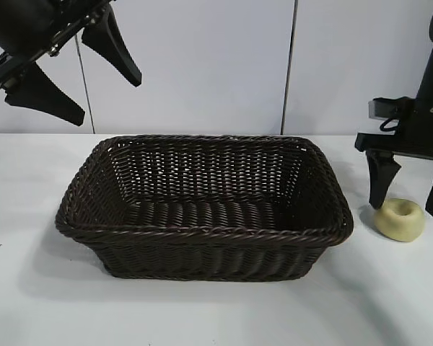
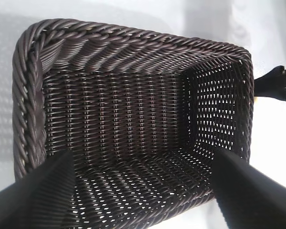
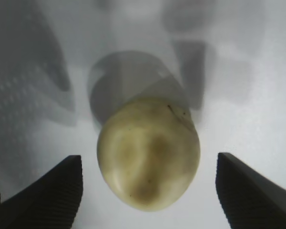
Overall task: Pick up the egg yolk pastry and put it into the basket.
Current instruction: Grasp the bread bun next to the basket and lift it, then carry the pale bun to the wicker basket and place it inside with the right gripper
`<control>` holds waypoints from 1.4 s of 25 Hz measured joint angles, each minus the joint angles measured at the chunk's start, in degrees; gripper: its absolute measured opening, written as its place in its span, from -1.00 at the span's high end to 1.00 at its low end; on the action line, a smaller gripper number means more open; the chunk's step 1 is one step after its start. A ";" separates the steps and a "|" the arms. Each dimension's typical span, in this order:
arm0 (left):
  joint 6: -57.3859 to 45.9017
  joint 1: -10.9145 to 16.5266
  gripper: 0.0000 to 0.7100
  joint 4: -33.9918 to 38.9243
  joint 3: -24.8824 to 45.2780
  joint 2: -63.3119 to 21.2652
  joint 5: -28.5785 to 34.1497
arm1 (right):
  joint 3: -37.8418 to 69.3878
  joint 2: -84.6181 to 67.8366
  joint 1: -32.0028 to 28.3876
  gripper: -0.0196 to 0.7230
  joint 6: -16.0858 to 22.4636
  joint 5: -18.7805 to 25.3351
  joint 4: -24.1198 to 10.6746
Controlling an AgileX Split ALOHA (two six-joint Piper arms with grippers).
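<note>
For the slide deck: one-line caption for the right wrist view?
Right hand open astride the egg yolk pastry on the white table, fingers clear of it on both sides.

This looks like a robot lab or test cell, not a home or shop. A plain white worktop (image 1: 202,317) runs back to a wall of smooth pale panels (image 1: 195,65) split by thin dark vertical seams, bare of any decoration or household fittings. Two black robot arms are mounted apart at the worktop, the left arm (image 1: 29,36) raised at the upper corner, the right arm (image 1: 426,115) down at the far side. Only two staged props sit out: a wicker basket (image 1: 202,234) and a small pastry (image 1: 400,220) beside it.
</note>
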 joint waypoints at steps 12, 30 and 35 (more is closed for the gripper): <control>0.00 0.00 -0.61 0.00 0.00 0.00 0.45 | -1.68 -1.73 0.00 0.74 -1.03 2.25 0.00; 0.00 0.00 -0.61 0.00 0.00 0.00 0.58 | -5.80 -18.28 0.00 0.75 -1.91 5.53 7.94; 0.00 0.00 -0.61 0.00 0.00 0.00 1.45 | -5.80 -18.28 2.31 0.76 -2.59 5.64 9.62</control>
